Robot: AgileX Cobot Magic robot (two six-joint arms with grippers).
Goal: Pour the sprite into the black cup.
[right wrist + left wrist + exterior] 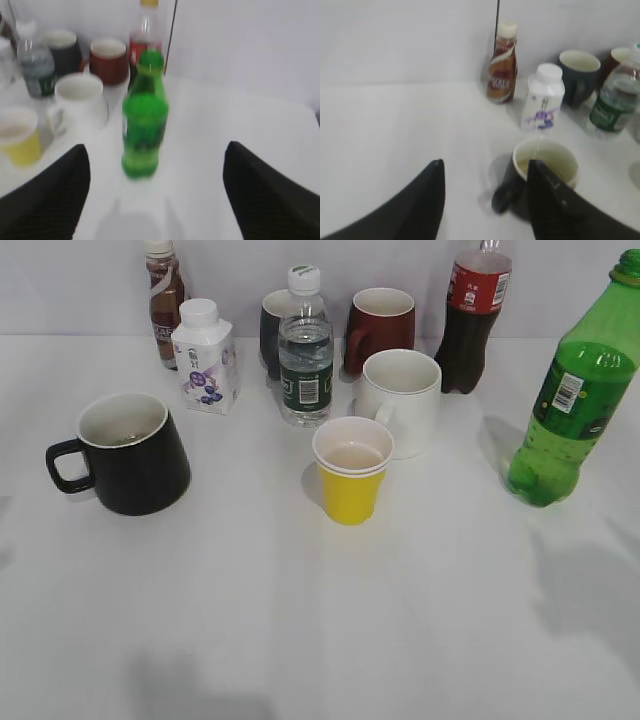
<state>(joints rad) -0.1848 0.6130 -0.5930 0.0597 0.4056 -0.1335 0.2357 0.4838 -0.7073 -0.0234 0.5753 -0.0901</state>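
The sprite (570, 400), a tall green bottle with a white barcode patch, stands upright at the right of the table; it also shows in the right wrist view (144, 117). The black cup (130, 452), white inside with its handle to the left, stands at the left and holds a little pale liquid. It shows in the left wrist view (540, 170), partly behind one finger. My left gripper (485, 172) is open and empty, high above the table. My right gripper (156, 160) is open wide and empty, short of the sprite. Neither gripper shows in the exterior view.
A yellow paper cup (351, 472) and a white mug (400, 400) stand in the middle. Behind them are a clear water bottle (305, 350), a dark grey mug (274, 330), a dark red mug (380, 328), a cola bottle (474, 315), a white carton (205, 357) and a brown bottle (164, 300).
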